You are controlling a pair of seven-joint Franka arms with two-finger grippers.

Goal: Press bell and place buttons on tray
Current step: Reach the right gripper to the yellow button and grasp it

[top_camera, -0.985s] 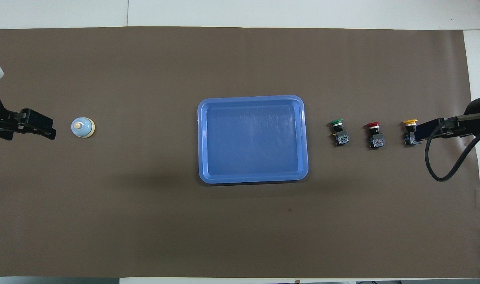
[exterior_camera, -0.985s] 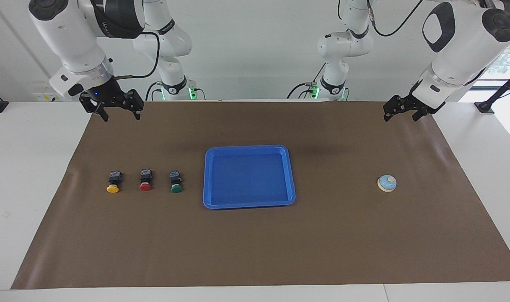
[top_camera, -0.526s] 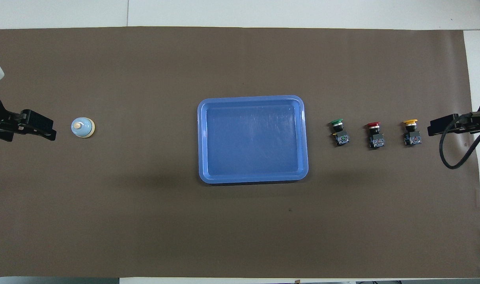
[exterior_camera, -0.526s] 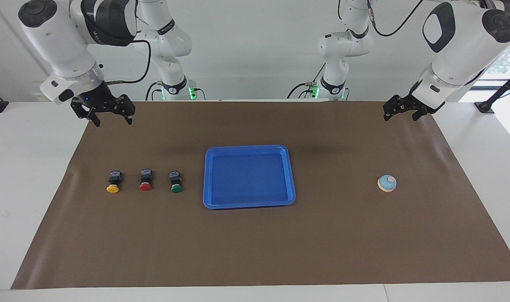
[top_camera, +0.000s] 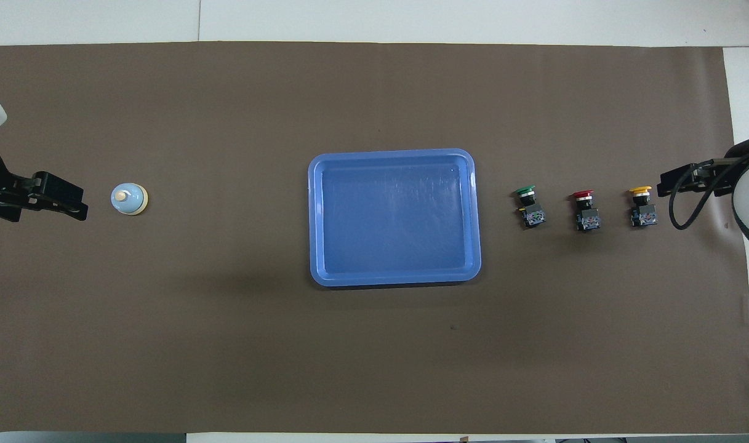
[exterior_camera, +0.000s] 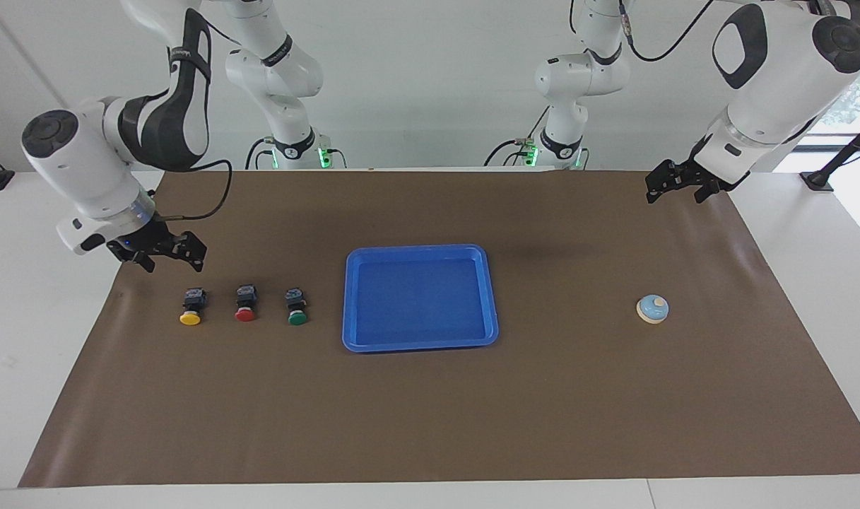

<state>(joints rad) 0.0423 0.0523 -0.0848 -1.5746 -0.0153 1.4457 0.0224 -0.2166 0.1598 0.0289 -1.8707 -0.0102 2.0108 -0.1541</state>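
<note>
1. The right gripper (exterior_camera: 167, 260) hangs well above the brown mat (exterior_camera: 430, 424) at the right arm's end of the table, its fingers apart and holding nothing.
2. Under and just off its fingertips, toward the table's middle, lies the yellow button (exterior_camera: 191, 307), well below the fingers and not touched by them.
3. In the overhead view the right gripper (top_camera: 676, 186) shows at the mat's edge, just beside the yellow button (top_camera: 642, 207), with a black cable (top_camera: 688, 209) looping below it.
4. The red button (exterior_camera: 245, 304) lies next in the row, farther from the right fingers, and the green button (exterior_camera: 296, 307) lies after it, nearest the tray.
5. All three buttons lie on their sides on the mat, caps pointing away from the robots, each apart from its neighbour.
6. The tray (exterior_camera: 420, 341) sits at the mat's middle, between the two grippers and well apart from both sets of fingers; none of the buttons is in it.
7. The left gripper (exterior_camera: 678, 189) waits raised over the mat's corner at the left arm's end, fingers apart and holding nothing.
8. The bell (exterior_camera: 653, 309) stands upright on the mat, farther from the robots than that corner and well apart from the left fingers.
9. In the overhead view the left gripper (top_camera: 60, 200) appears just beside the bell (top_camera: 128, 199), but the facing view shows it raised and clear of it.
</note>
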